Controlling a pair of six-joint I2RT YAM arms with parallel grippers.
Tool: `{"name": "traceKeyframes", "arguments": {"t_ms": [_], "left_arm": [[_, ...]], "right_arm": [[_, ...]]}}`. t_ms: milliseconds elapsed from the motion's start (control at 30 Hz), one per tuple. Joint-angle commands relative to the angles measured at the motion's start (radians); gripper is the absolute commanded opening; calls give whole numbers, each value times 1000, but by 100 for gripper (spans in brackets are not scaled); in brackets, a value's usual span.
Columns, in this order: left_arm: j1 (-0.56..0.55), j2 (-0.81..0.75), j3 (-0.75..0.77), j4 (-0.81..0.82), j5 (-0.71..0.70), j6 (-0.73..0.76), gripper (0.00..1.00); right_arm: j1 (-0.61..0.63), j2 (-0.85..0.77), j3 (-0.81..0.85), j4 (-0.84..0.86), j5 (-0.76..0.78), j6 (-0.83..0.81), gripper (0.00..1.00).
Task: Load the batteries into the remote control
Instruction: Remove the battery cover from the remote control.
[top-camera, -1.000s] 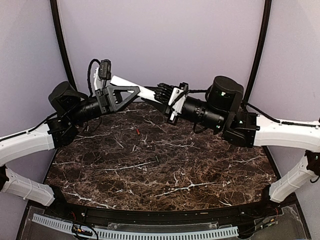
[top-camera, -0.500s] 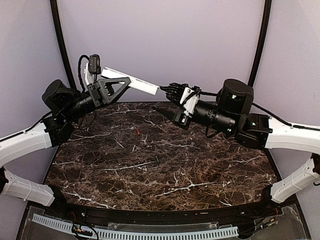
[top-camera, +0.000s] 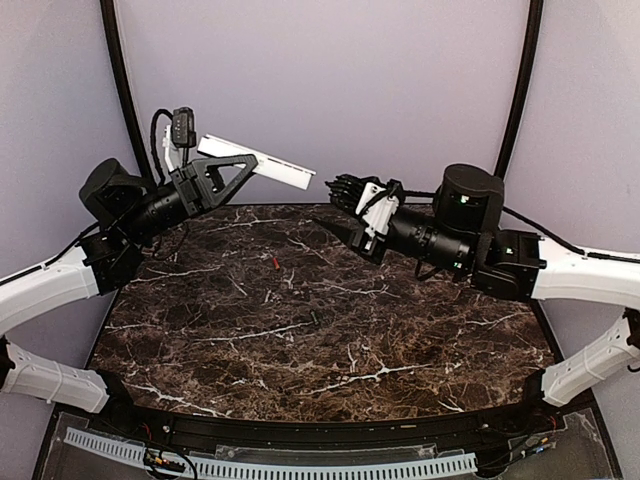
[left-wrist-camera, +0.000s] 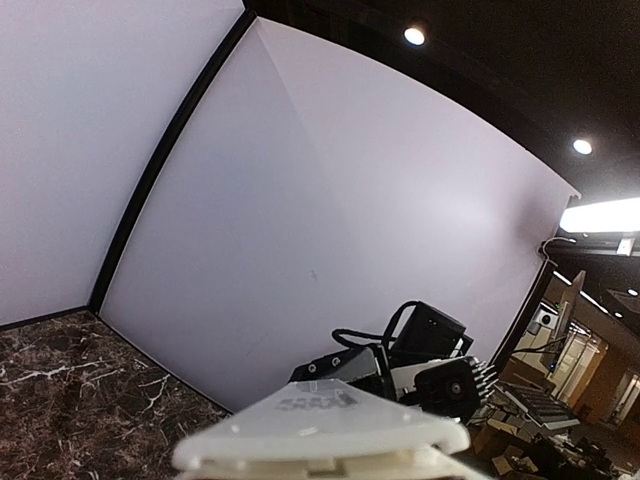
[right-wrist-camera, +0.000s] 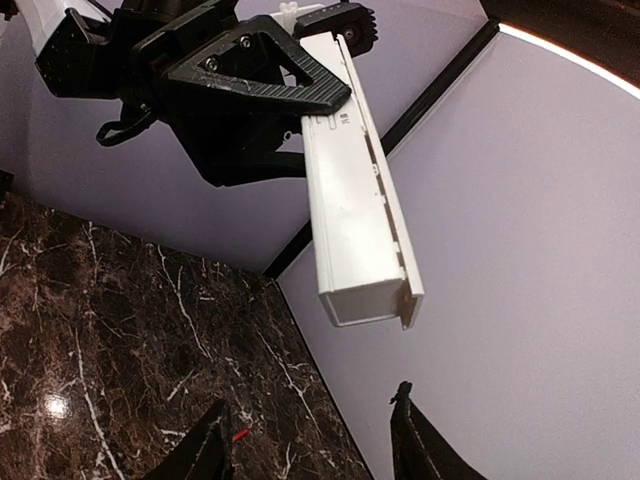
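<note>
Left gripper (top-camera: 240, 162) clamps the remote control (top-camera: 283, 172) at upper left, both its ends in sight. Its long axis points right, slightly down, toward the right gripper (top-camera: 330, 203), jaws apart and empty. A red-orange battery (top-camera: 274, 263) lies on the table (top-camera: 400, 330) below.

remote control (left-wrist-camera: 320, 435) blurred, cut by bottom edge; red battery (top-camera: 275, 263) a tiny speck
</note>
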Motion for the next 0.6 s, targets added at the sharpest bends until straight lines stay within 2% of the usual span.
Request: {"name": "traceKeyframes", "arguments": {"t_ms": [0, 567], "left_arm": [[2, -43, 6, -39, 36, 71, 0], [1, -30, 10, -55, 59, 75, 0]], "right_arm": [[-17, -48, 19, -4, 64, -38, 47], [-17, 35, 138, -23, -31, -135, 26]]}}
